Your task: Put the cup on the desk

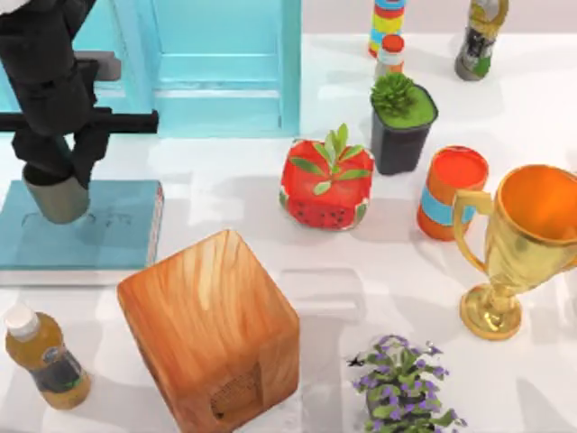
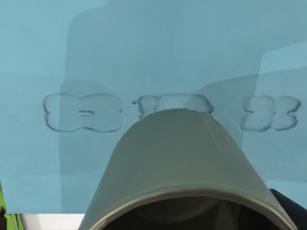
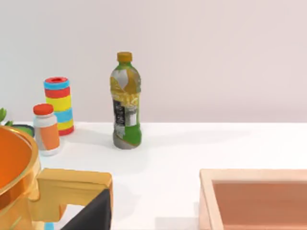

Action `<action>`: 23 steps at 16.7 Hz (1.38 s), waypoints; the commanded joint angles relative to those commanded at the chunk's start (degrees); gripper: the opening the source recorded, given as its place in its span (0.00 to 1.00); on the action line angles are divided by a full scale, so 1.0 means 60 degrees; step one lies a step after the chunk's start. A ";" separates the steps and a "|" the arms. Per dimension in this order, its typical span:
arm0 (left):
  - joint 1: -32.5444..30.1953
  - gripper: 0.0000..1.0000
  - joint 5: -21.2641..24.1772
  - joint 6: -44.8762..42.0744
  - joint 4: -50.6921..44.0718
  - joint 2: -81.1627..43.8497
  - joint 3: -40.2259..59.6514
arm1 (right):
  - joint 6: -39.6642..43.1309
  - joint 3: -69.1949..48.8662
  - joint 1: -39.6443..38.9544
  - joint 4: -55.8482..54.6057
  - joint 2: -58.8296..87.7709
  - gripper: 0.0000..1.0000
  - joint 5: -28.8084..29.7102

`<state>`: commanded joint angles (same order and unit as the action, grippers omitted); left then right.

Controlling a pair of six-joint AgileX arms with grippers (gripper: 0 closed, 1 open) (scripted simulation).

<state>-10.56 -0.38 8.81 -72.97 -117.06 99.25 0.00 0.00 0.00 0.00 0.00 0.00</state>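
The cup (image 1: 56, 197), a dark grey-green tumbler, hangs upright in my left gripper (image 1: 56, 176), which is shut on its upper part. It is over the light-blue book (image 1: 108, 230) at the left of the desk (image 1: 397, 271). I cannot tell whether its bottom touches the book. In the left wrist view the cup (image 2: 182, 163) sits close up against the book's cover (image 2: 144, 57). My right arm is off the top view's right side, its camera beside the trophy (image 3: 19, 182).
The turquoise cabinet (image 1: 216, 63) stands behind the book. A wooden block (image 1: 207, 329) and a juice bottle (image 1: 45, 356) are at the front left. A watermelon planter (image 1: 326, 185), dark potted succulent (image 1: 403, 113), orange cylinder (image 1: 451, 192) and gold trophy (image 1: 527, 239) fill the right.
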 joint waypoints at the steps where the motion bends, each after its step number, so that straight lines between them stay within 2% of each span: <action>1: -0.0001 0.00 0.0000 0.0002 -0.0180 0.0048 0.0188 | 0.0000 0.0000 0.0000 0.0000 0.0000 1.00 0.0000; 7: 0.0050 0.00 -0.0002 0.0026 -0.0327 -0.0036 0.0403 | 0.0000 0.0000 0.0000 0.0000 0.0000 1.00 0.0000; 10: 0.0005 0.00 0.0001 0.0364 -0.0733 -0.0590 0.1278 | 0.0000 0.0000 0.0000 0.0000 0.0000 1.00 0.0000; 12: -0.0392 0.00 -0.0004 0.0859 -0.1150 -0.1136 0.2219 | 0.0000 0.0000 0.0000 0.0000 0.0000 1.00 0.0000; 15: -0.1623 0.00 -0.0023 0.2006 -0.1889 -0.2055 0.3863 | 0.0000 0.0000 0.0000 0.0000 0.0000 1.00 0.0000; 19: -0.3883 0.00 -0.0084 0.3967 -0.2801 -0.3092 0.6061 | 0.0000 0.0000 0.0000 0.0000 0.0000 1.00 0.0000; 23: -0.5740 0.00 -0.0207 0.5730 -0.3403 -0.3778 0.7586 | 0.0000 0.0000 0.0000 0.0000 0.0000 1.00 0.0000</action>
<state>-45.01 -1.62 43.19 -93.39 -139.73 144.77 0.00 0.00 0.00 0.00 0.00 0.00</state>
